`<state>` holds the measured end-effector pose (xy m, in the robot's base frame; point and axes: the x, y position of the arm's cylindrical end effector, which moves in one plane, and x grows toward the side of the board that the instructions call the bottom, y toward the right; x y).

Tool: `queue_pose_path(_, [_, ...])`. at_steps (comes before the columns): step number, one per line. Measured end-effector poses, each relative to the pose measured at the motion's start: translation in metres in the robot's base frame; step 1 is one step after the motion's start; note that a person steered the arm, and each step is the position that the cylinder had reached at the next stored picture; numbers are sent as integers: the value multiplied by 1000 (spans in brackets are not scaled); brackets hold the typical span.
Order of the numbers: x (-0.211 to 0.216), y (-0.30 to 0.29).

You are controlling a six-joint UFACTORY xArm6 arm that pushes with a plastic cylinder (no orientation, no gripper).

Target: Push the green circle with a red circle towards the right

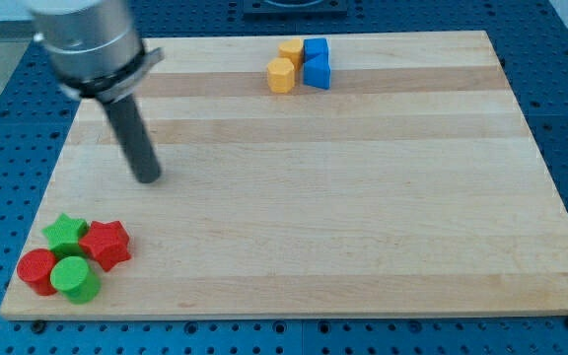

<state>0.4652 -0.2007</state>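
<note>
My tip is hovering well above-right of the light, rigid green circle, which is touching the red circle; no gripper is showing, so its state cannot be told.

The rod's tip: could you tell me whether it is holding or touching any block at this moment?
Nothing is held. My tip stands on bare wood, apart from the green circle and red circle below it.

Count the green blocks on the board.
2, both at the view's bottom left: green star behind, green circle in front. Nothing seems hidden.
</note>
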Motion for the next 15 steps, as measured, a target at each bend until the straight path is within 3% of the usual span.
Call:
queue_pose_path(2, [9,-89])
queue_pose_path(3, [9,-104])
queue_pose_path(9, [25,-104])
queue_pose_path(12, [70,-104])
queue_pose_path(14, [140,-103])
queue_pose_path(15, [131,-101])
